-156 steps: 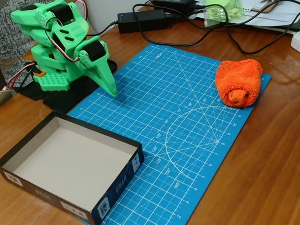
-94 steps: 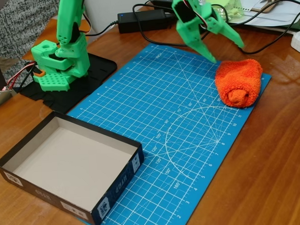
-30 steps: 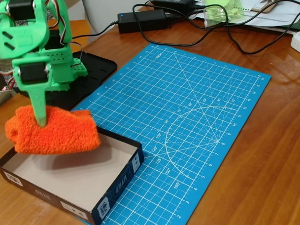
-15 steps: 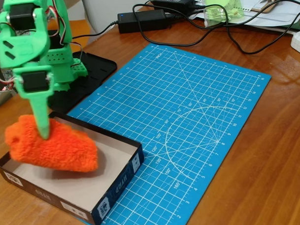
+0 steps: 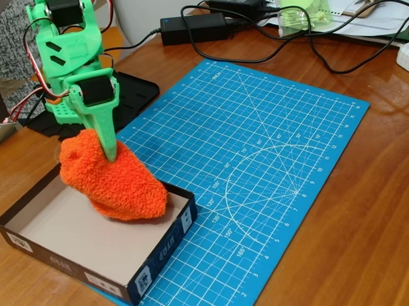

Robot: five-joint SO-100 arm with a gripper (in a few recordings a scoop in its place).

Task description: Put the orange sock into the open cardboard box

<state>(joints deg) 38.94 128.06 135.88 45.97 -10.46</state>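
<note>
Dangling from a green gripper (image 5: 109, 151), the orange sock (image 5: 115, 179) hangs over the far right part of the open cardboard box (image 5: 33, 239), its lower end sagging down to about the pale floor just inside the right wall. One green finger (image 5: 107, 139) presses into the top of the fuzzy lump with its tip buried in the cloth; the pincer appears clamped on the sock, its second finger hidden behind the fabric. The box sits at the near left of the scene, its right side resting on the left edge of a blue cutting mat (image 5: 259, 164), on a wooden table (image 5: 368, 221). The arm's base (image 5: 68, 107) stands on a black plate to the far left, and black power adapters (image 5: 193, 26) with trailing cables lie at the far edge.

Judging by how it droops and folds around the finger, the sock is soft, light and easily squashed, with a grippy terry surface unlikely to slip. A pinch across the thick middle of the bundle, as here, looks the surest hold. Whether it touches the box floor or the wall's rim cannot be told.
</note>
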